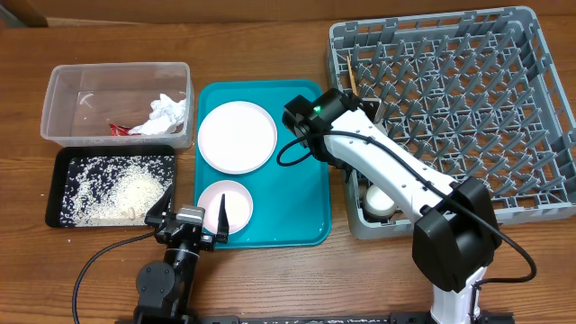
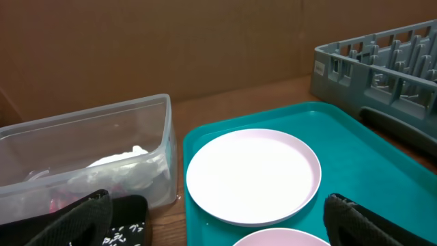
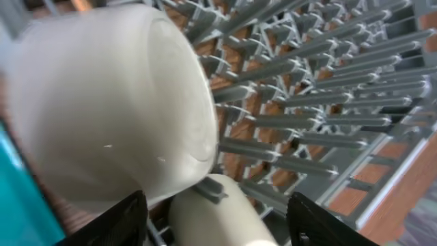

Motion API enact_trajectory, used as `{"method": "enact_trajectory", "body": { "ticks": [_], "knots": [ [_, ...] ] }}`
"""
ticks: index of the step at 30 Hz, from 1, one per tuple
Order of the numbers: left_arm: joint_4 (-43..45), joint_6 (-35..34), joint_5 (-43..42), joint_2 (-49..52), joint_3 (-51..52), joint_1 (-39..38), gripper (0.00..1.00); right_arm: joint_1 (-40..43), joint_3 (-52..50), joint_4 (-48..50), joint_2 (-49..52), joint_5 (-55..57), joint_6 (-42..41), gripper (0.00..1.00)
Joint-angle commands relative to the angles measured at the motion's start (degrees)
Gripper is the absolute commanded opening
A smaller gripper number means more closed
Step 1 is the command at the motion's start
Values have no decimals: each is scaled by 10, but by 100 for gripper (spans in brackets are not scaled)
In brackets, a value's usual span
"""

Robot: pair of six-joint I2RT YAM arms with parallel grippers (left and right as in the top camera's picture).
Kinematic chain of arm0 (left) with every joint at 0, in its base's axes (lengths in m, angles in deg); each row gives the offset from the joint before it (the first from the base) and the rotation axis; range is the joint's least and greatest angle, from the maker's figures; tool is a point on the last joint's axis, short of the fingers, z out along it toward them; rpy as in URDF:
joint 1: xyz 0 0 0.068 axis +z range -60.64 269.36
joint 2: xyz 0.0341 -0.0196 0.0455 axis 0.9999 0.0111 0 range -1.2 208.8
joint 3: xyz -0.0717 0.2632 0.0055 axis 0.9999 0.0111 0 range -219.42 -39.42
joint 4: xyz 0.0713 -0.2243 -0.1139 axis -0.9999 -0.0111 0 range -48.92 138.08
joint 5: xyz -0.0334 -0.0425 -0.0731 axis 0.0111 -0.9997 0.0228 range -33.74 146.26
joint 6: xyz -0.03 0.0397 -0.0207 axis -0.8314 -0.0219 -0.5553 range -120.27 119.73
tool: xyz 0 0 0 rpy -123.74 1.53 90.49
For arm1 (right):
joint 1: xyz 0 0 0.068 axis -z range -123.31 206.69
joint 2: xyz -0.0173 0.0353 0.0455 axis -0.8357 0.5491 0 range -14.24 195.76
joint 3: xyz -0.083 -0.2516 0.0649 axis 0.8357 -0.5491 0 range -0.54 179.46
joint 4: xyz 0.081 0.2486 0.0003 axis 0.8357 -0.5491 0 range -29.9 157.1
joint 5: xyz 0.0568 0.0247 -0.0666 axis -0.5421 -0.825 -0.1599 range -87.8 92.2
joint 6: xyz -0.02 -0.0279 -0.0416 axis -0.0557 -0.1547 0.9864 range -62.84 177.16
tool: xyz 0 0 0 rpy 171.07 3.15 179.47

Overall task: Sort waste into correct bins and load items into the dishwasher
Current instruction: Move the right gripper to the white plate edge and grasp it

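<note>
In the near-left corner of the grey dish rack [image 1: 450, 117]: a pale grey bowl [image 3: 102, 102], blurred, tipped on its side with its mouth toward the open lattice. Just below it, a small white cup [image 3: 218, 222], touching or all but touching the bowl.

Right gripper [image 3: 217, 199] low over that same corner, fingers [image 3: 116, 222] spread well apart to either side of the cup. No pad seen pressing on it, nothing gripped. From overhead, hidden under the white right arm [image 1: 387, 166], with only a patch of white crockery showing beneath. One thin wooden stick [image 1: 349, 74] in the rack's far-left corner.

Left gripper [image 1: 191, 214] spread to its widest and empty, hanging at the near-left edge of the teal tray [image 1: 306, 198], one finger above the small pinkish-white plate [image 1: 225, 205]. Farther back on the same tray, the large white plate [image 1: 237, 136], apart from the small one.

Left of the teal tray, on the far side: a clear plastic tub [image 1: 90, 103] holding a crumpled white napkin [image 1: 168, 112] and a red wrapper [image 1: 119, 129]. Nearer, just beside the tub: a shallow black tray [image 1: 63, 211] strewn with whitish rice grains [image 1: 117, 191].
</note>
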Motion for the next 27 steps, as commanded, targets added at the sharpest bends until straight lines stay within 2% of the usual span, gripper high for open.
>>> {"method": "enact_trajectory", "body": {
  "ticks": [1,6,10,17,25,27],
  "knots": [
    [0,10,4,-5,2,4,100,-10,20,40,-37,-59,62,67],
    [0,10,4,-5,2,4,100,-12,16,197,-40,-358,280,67],
    [0,10,4,-5,2,4,100,-12,-5,305,-39,-489,294,66],
    [0,11,4,-5,2,4,100,-12,-51,439,-4,-433,224,61],
    [0,10,4,-5,2,4,100,-11,-56,510,81,-407,220,50],
    [0,10,4,-5,2,4,100,-9,-56,517,90,-390,212,50]
  ]
}}
